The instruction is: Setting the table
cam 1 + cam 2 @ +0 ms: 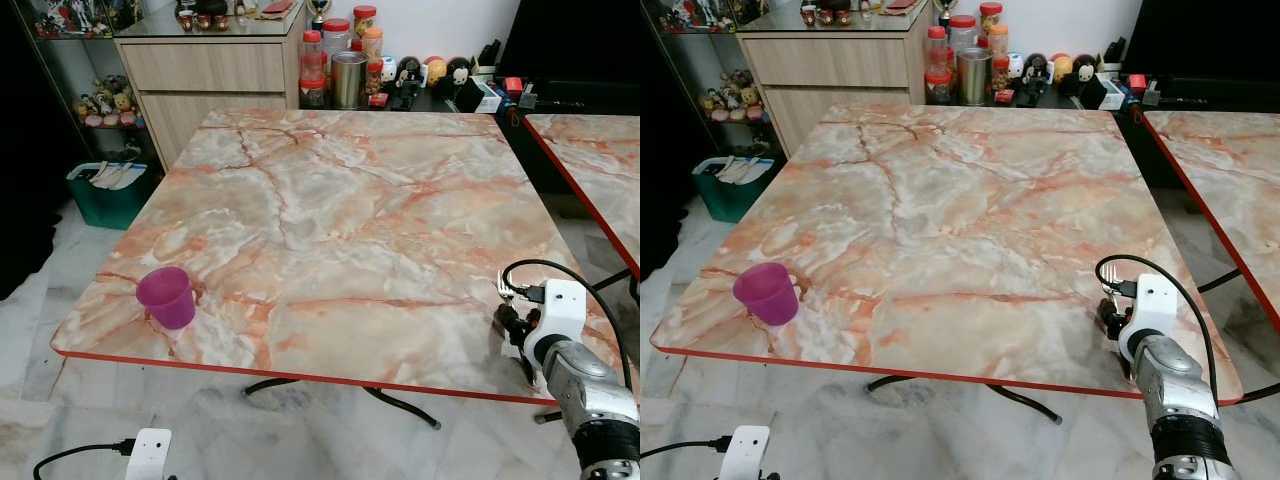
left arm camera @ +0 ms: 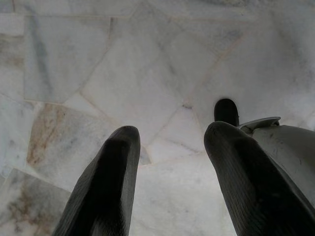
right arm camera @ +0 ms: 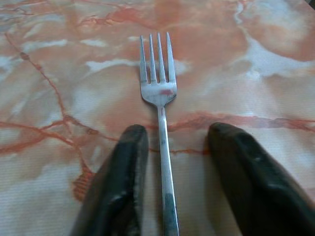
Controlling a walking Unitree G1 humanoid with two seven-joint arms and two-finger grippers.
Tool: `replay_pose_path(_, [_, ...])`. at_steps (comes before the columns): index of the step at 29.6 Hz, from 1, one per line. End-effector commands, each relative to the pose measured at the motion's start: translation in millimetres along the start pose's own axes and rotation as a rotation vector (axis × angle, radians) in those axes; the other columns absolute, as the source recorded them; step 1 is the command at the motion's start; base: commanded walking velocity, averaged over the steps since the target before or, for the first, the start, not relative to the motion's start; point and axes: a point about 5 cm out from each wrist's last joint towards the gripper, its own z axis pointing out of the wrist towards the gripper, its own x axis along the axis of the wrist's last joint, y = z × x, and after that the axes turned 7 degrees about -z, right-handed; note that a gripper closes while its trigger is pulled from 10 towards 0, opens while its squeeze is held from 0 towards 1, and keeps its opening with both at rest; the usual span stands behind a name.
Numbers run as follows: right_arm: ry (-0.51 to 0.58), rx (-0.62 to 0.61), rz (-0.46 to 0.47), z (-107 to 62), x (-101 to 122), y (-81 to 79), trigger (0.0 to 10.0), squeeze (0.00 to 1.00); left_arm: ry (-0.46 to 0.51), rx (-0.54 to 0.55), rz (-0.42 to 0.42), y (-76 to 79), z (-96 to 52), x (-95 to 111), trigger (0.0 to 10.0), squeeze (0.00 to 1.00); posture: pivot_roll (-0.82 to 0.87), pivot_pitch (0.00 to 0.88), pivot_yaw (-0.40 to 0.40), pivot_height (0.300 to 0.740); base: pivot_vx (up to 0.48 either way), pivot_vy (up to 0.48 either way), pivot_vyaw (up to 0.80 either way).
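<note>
A silver fork (image 3: pixel 159 88) lies flat on the marble table (image 1: pixel 340 200) near its front right corner, tines pointing away from me. My right gripper (image 3: pixel 174 133) is open low over the tabletop, one black finger on each side of the fork's handle; the handle lies closer to one finger (image 3: pixel 125 162). In the eye views that gripper (image 1: pixel 512 320) sits at the table's front right edge with the fork's tines (image 1: pixel 500 289) poking out past it. A purple plastic cup (image 1: pixel 167 297) stands upright near the front left corner. My left gripper (image 2: pixel 170 135) hangs open over the floor.
A second marble table (image 1: pixel 600 170) stands close on the right. Jars, a metal tin (image 1: pixel 349 80) and small figurines crowd a low shelf behind the table, next to a wooden cabinet (image 1: pixel 205 70). A green bin (image 1: pixel 110 195) sits on the floor at the left.
</note>
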Motion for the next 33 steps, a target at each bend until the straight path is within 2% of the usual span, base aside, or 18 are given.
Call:
replay_pose_path(1, [-0.013,-0.002,-0.006,0.0,-1.7,2.6,0.0,0.00,-0.019,-0.004,0.005,1.2,-0.1,-3.1,10.0,0.00,0.03,0.022,-0.006,0.740,0.000,0.000,0.00])
replay_pose_path(33, [0.040,-0.014,-0.016,-0.5,8.3,2.7,0.0,0.00,-0.022,-0.005,0.010,1.2,-0.1,-3.4,10.0,0.00,0.02,0.023,-0.006,0.740,0.000,0.000,0.00])
